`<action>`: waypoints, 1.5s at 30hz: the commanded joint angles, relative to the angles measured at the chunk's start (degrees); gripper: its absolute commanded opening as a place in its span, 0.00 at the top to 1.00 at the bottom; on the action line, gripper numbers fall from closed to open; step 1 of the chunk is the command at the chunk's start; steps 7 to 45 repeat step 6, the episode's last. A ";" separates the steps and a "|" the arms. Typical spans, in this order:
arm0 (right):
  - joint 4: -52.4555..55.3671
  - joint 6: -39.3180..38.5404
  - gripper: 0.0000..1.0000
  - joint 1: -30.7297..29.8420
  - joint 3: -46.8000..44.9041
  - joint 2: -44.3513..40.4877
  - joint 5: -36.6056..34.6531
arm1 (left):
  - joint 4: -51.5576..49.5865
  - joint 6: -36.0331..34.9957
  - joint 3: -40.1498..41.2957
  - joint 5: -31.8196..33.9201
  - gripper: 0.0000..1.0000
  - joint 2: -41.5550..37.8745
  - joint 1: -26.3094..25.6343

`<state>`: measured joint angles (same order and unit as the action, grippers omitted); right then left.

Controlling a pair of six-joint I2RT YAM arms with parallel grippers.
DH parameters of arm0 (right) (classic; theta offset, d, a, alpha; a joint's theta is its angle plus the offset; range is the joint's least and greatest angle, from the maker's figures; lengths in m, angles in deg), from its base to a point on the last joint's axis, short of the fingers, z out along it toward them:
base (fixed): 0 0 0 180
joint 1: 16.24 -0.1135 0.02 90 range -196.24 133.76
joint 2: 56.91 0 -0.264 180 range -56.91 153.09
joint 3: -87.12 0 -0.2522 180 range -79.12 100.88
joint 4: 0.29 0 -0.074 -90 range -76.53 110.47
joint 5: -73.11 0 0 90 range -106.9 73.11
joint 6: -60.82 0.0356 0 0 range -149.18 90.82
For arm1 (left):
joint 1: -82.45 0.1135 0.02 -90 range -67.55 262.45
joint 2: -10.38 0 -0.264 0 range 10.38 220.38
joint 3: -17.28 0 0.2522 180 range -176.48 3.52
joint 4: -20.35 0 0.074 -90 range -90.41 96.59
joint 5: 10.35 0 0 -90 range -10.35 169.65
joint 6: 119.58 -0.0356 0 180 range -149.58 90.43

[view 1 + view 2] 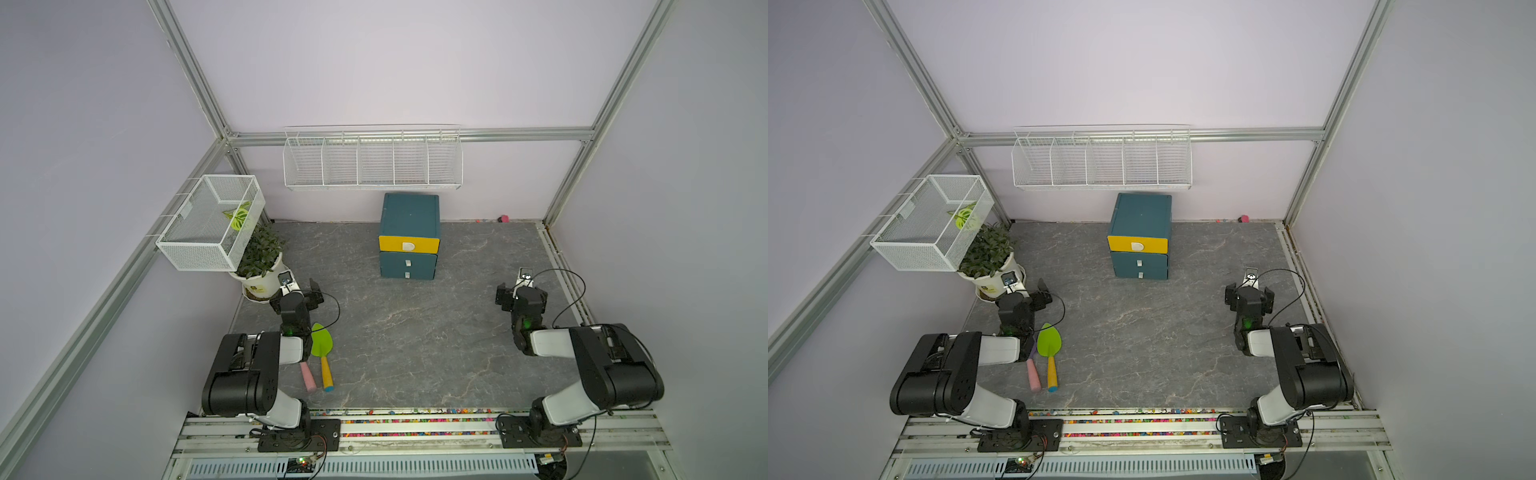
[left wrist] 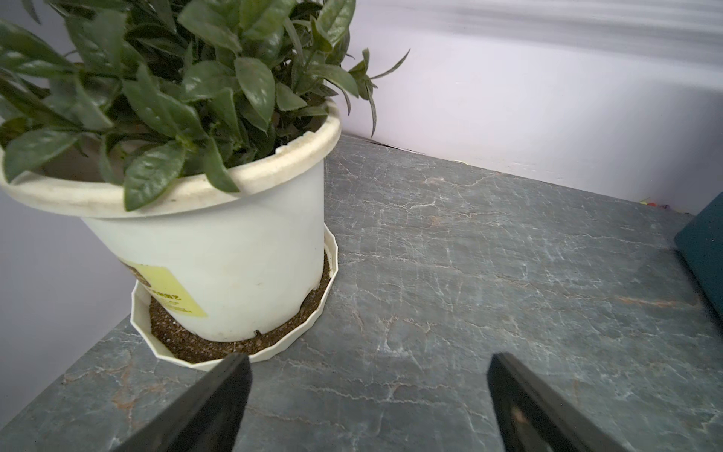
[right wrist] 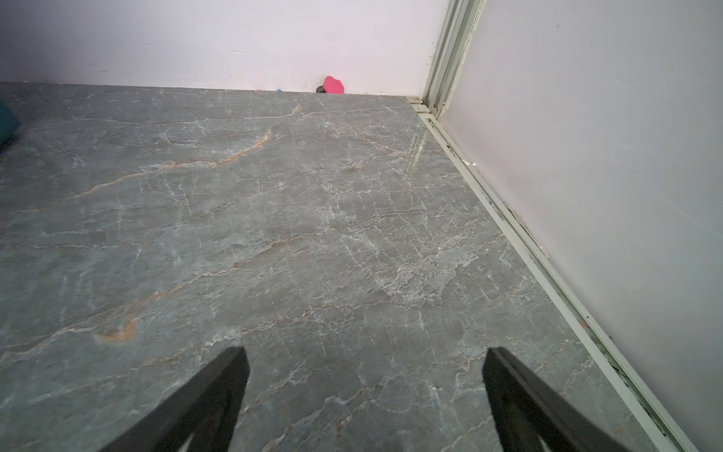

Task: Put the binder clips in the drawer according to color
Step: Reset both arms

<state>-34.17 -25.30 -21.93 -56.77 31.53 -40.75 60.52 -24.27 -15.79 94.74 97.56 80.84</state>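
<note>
The drawer is a dark-teal cabinet at the back middle of the grey table, top front yellow, lower two fronts teal, all three pushed in. A corner of it shows in the left wrist view. The binder clips are out of view. My left gripper hovers open beside the plant pot, nothing between its fingers. My right gripper hangs open over bare table near the right wall, also empty.
A potted plant stands at the left. A green trowel and a pink-handled one lie by the left arm. White wire baskets hang on the walls. A small pink thing lies at the back wall.
</note>
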 commanded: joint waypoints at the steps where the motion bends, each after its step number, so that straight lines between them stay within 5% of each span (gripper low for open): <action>1: 0.20 1.05 0.01 0.24 0.39 -0.82 0.28 | -0.84 0.32 -0.86 -0.59 0.00 -0.60 0.24; 45: 0.08 1.04 0.01 0.24 0.29 -1.04 0.26 | -0.80 0.16 -0.89 -0.55 0.00 -0.60 0.27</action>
